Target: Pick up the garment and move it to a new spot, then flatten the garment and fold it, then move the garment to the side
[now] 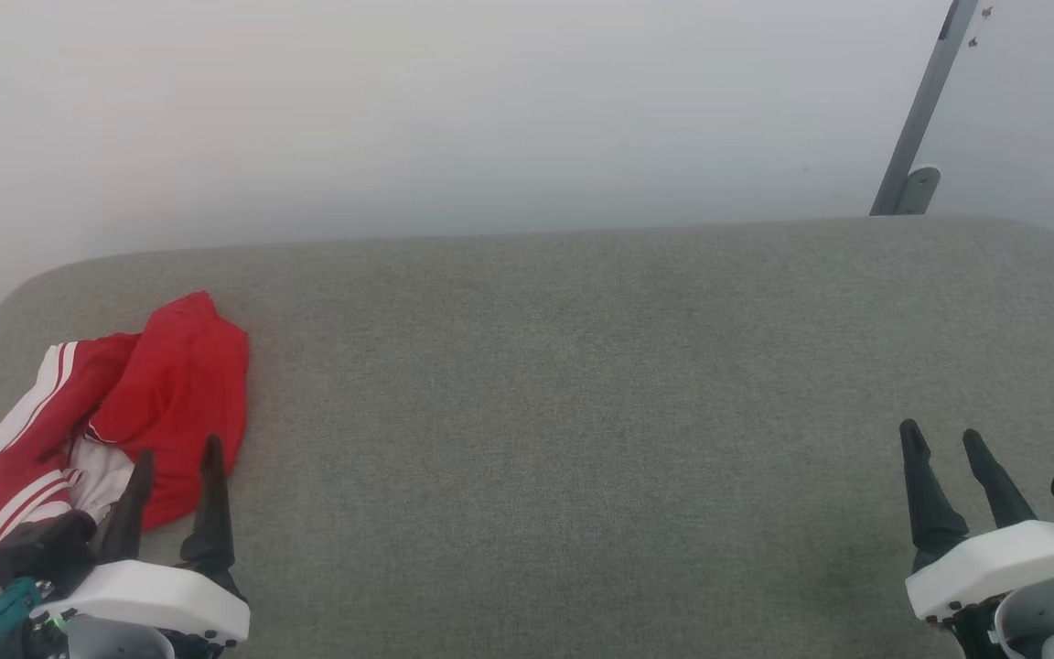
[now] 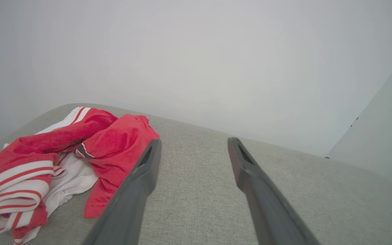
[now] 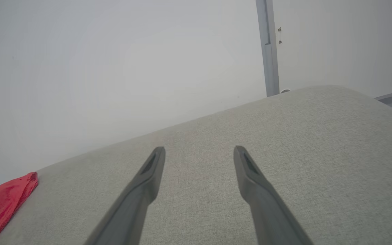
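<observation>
The garment [image 1: 170, 394] lies crumpled at the far left of the grey surface [image 1: 582, 412], red cloth bunched over white sleeves with red-and-white striped trim. My left gripper [image 1: 177, 450] hovers open at its near edge, nothing between the fingers. In the left wrist view the garment [image 2: 114, 149] lies left of the open left gripper [image 2: 194, 143], whose left finger [image 2: 141, 177] overlaps the red cloth's edge. My right gripper [image 1: 941, 437] stands open over bare fabric at the lower right, far from the garment. The right wrist view shows the right gripper [image 3: 199, 149] open and a red corner of the garment [image 3: 2, 200] at far left.
The grey padded surface has rounded corners and ends at a pale wall [image 1: 490, 110] behind. A grey metal post [image 1: 925, 105] leans at the back right. Bare fabric spans the middle and right of the surface.
</observation>
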